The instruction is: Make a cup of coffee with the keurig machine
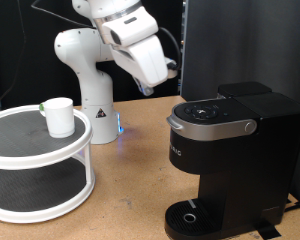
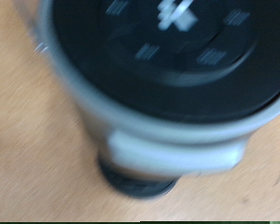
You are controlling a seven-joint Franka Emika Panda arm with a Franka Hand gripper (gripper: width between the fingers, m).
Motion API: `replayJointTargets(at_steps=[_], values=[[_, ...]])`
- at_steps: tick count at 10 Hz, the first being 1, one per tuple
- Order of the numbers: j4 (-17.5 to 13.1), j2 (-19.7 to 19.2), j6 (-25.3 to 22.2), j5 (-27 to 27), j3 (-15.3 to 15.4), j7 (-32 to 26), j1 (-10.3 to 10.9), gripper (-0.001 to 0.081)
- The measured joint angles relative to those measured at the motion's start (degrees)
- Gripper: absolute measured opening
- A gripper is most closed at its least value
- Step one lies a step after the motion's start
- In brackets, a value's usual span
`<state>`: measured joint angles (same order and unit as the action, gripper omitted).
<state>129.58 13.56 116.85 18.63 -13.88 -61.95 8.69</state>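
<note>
White cup upright on stand, black keurig machine closed

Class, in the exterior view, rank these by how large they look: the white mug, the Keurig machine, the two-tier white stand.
1. Keurig machine, though it sits nearest the camera
2. Two-tier white stand
3. White mug, clearly smallest

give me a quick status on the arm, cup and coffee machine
End effector above coffee machine, holding nothing visible. Cup on white two-tier stand. Machine lid shut, drip base bare.
</note>
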Motion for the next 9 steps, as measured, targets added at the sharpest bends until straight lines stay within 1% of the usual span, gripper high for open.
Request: replayJointTargets(at_steps=[1, 2, 3, 4, 5, 6, 7, 8, 9], values=[[-0.1, 0.4, -2.9, -3.0, -0.4, -1.2, -0.7, 0.0004], [-0.5, 0.9, -6.9, -6.3, -0.9, -3.2, -1.3, 0.0004], [-1.0, 1.7, -10.0, -8.0, -1.4, -4.6, -1.9, 0.0004], [-1.3, 2.5, -11.6, -8.4, -1.6, -5.1, -2.2, 0.0004], [-1.2, 2.5, -11.4, -8.4, -1.6, -5.1, -2.2, 0.0004], [-0.2, 2.5, -7.9, -7.7, -1.4, -0.2, -2.3, 0.0004], [1.4, 2.6, -4.4, -5.6, -1.4, 4.6, -2.4, 0.0004], [2.5, 2.8, -3.0, -3.2, -1.5, 8.3, -2.7, 0.0004], [3.5, 3.4, -2.8, -1.7, -1.6, 12.1, -3.2, 0.0004]])
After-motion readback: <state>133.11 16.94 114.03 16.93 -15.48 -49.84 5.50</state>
